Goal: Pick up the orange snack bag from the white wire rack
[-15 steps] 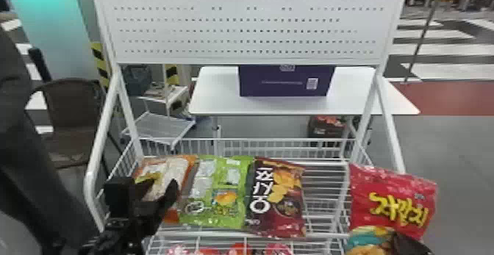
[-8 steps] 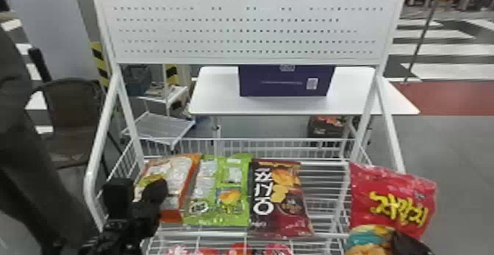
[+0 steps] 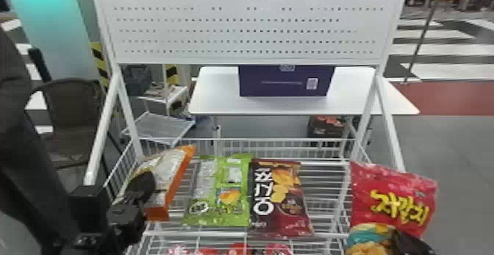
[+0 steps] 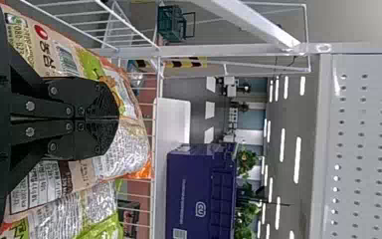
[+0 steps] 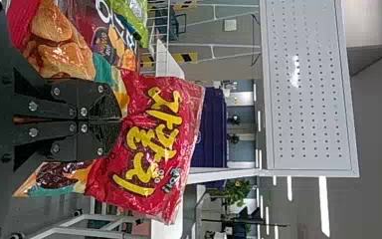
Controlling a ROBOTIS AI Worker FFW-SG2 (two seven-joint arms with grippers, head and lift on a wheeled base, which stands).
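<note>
At the left of the white wire rack (image 3: 126, 118), the orange snack bag (image 3: 171, 184) slants, its long axis running near to far. It lies right at my left jaws (image 4: 118, 119), which I judge pinch it and are the nearer pair. My right jaws (image 5: 122, 119) are shut and empty by the red bag (image 5: 154, 144), well to the right.

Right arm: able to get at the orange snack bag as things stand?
Probably not: the right pincer looks shut and empty by the red bag, and the green bag and dark red bag lie between it and the orange snack bag.
</note>
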